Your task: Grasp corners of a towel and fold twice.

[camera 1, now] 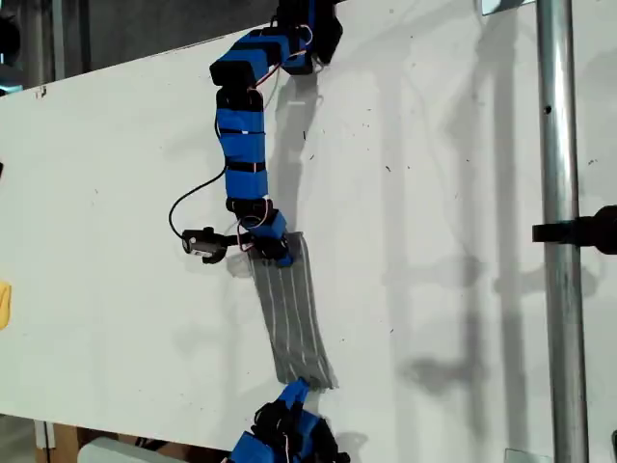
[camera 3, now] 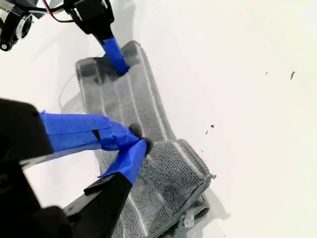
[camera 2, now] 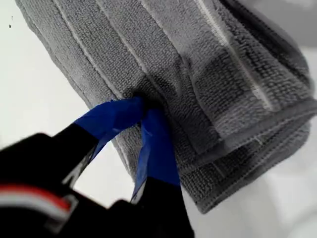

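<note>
The towel [camera 1: 294,318] lies on the white table as a narrow folded strip, dark grey with thin white stripes, stretched between my two grippers. My first gripper [camera 1: 273,253] comes from the arm at the top of the exterior view and is shut on the strip's far end. In its own view its blue tips [camera 2: 146,106] pinch the towel [camera 2: 208,74] beside a layered folded corner [camera 2: 200,206]. My second gripper [camera 1: 294,391], at the exterior view's bottom edge, is shut on the near end. Its view shows its tips [camera 3: 138,141] pinching the towel [camera 3: 143,106], with my first gripper [camera 3: 118,62] beyond.
A vertical metal pole [camera 1: 559,241] with a black clamp [camera 1: 578,231] stands at the exterior view's right. A yellow object [camera 1: 4,304] shows at that view's left edge. The white table [camera 1: 434,193] ends near the exterior view's bottom left.
</note>
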Tool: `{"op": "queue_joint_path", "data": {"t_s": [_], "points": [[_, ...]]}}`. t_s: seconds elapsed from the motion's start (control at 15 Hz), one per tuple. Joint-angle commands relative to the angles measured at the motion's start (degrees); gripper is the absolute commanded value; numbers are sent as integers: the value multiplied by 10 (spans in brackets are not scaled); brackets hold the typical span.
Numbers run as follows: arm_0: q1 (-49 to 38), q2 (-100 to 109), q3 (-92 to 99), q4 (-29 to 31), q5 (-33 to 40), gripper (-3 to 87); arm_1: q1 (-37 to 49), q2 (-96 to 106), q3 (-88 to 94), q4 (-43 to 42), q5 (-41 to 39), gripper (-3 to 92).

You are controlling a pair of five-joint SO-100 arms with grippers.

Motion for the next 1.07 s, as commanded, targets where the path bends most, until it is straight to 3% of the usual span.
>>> {"op": "queue_joint_path", "data": {"t_s": [0.0,0.67,1.0], "points": [[-12,4,-1,-1,11,-19,33,53,46,53,-4,-3],[-18,12,1,-1,17,-19,124,330,367,124,-41,-3],[-18,23,11,-12,13,-19,60,600,294,281,-37,15]]}}
